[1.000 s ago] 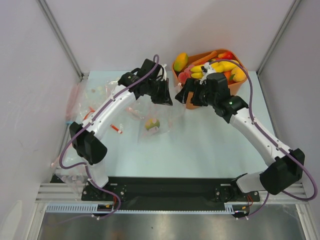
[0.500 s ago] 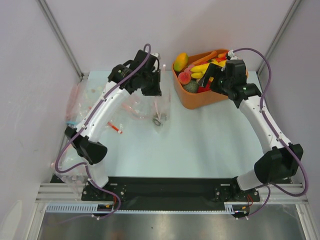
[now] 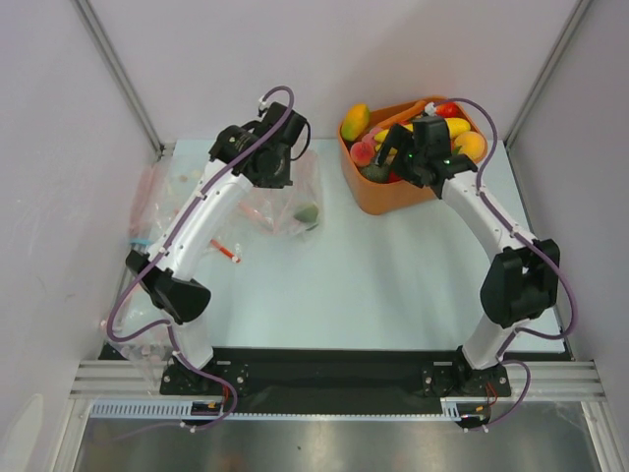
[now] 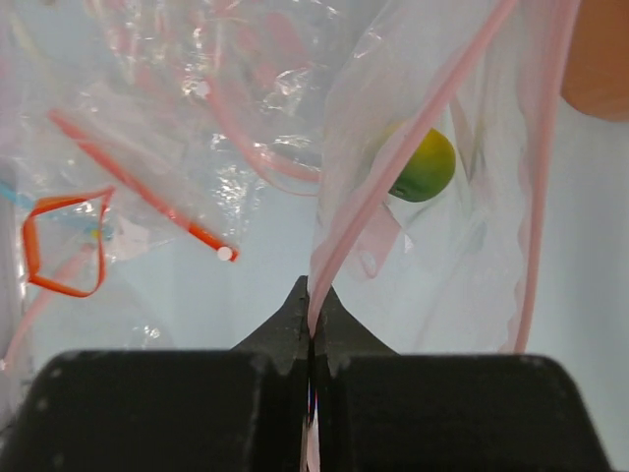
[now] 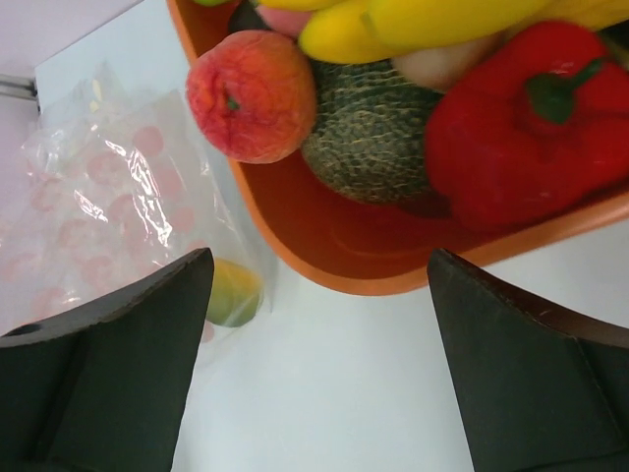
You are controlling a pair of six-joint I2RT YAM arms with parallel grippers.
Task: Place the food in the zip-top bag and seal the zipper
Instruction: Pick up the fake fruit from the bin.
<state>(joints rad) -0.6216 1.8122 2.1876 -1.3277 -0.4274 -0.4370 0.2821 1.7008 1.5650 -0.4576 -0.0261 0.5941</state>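
Note:
My left gripper (image 4: 313, 307) is shut on the pale pink zipper strip (image 4: 413, 138) of the clear zip-top bag (image 3: 287, 202) and holds its mouth up. A green-yellow toy fruit (image 4: 423, 165) lies inside the bag; it shows in the top view (image 3: 308, 211) and the right wrist view (image 5: 232, 292) too. My right gripper (image 5: 319, 295) is open and empty, over the near rim of the orange tub (image 3: 393, 193). The tub holds a pink peach (image 5: 251, 94), a netted melon (image 5: 369, 143), a red pepper (image 5: 526, 123) and yellow bananas (image 5: 393, 25).
Other clear bags lie left of the held bag, one with an orange-red strip (image 4: 138, 182), more at the table's left edge (image 3: 147, 197). Grey walls close in the left, the back and the right. The black rail (image 3: 324, 369) runs along the near edge.
My left gripper has drawn back left with the bag, and the fruit slid down inside it. My right gripper has swung from beside the bag back over the tub.

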